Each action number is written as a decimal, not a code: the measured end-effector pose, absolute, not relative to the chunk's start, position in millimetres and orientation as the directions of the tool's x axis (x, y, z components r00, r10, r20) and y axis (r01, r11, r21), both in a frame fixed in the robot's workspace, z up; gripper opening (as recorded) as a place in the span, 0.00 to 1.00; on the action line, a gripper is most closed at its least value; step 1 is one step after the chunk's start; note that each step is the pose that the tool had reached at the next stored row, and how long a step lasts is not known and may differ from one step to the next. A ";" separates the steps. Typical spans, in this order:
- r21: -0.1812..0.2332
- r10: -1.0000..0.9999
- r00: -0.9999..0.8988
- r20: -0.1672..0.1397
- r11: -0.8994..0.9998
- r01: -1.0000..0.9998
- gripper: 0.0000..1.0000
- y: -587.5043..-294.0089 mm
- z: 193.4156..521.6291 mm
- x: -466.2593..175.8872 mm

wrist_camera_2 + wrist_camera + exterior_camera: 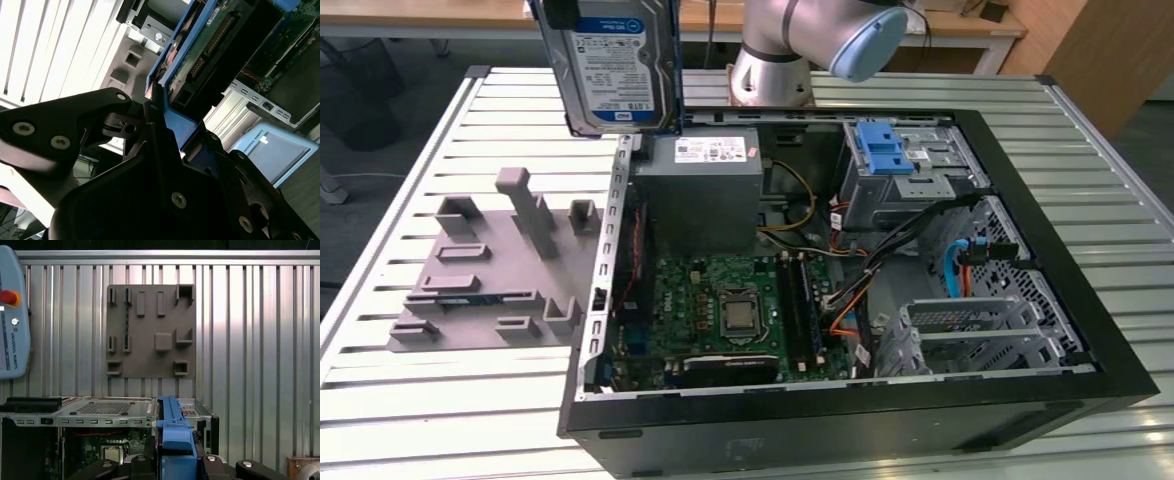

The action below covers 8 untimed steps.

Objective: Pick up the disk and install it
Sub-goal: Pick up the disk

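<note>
The pick-up looked done: the end effector (182,132) was clamped on the blue bracket of the disk (616,65). The disk hung upright in the air, clear of the bench (440,400), at about eleven o'clock from the motherboard (734,305), by the back-left corner of the open case (854,430). By my reading the install was all left to do, since the disk sat in no bay and was well apart from the blue-latched cage (897,165) at one o'clock inside the case.
</note>
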State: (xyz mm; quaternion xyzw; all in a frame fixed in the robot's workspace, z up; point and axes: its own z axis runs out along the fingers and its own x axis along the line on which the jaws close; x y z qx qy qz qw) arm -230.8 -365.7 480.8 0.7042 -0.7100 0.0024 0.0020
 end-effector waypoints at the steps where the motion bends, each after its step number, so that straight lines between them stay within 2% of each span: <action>1: 0.000 -1.000 -0.008 0.006 0.008 -1.000 0.36 -365.7 480.8 -230.3; 8: 0.000 -1.000 -0.008 0.006 0.008 -1.000 0.36 -365.7 480.8 -229.2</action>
